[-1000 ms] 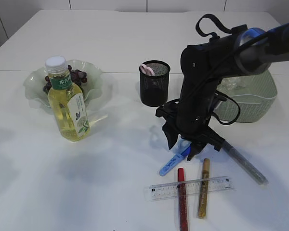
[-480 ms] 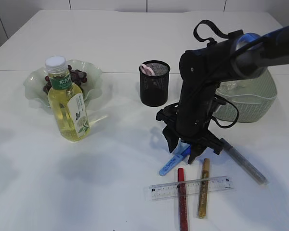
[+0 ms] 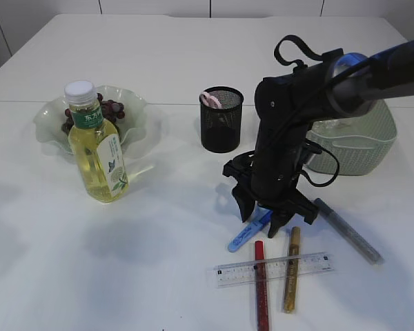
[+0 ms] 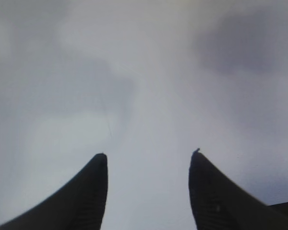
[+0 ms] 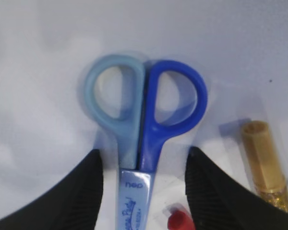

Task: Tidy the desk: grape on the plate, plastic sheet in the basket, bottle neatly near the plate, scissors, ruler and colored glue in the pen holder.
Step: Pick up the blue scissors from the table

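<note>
A clear plastic bottle (image 3: pixel 96 148) of yellow liquid, white-capped and green-labelled, stands upright touching the 5 o'clock rim of a pale green wavy glass plate (image 3: pixel 50 121). Dark purple grapes (image 3: pixel 111 109) lie on that plate. At 3 o'clock from the plate stands a black mesh pen holder (image 3: pixel 221 119), with something pink poking from its mouth. At 3 o'clock from the holder sits a pale green woven basket (image 3: pixel 362 141) with a crumpled clear plastic sheet (image 3: pixel 331 125) inside. At 6 o'clock from the holder lie blue-handled scissors (image 5: pixel 143 120), blades shut. Below them a clear plastic ruler (image 3: pixel 272 269) lies across a red glitter glue tube (image 3: pixel 261 285) and a gold glitter glue tube (image 3: pixel 291 269); a grey glitter glue tube (image 3: pixel 348 230) lies slantwise at 3 o'clock.
</note>
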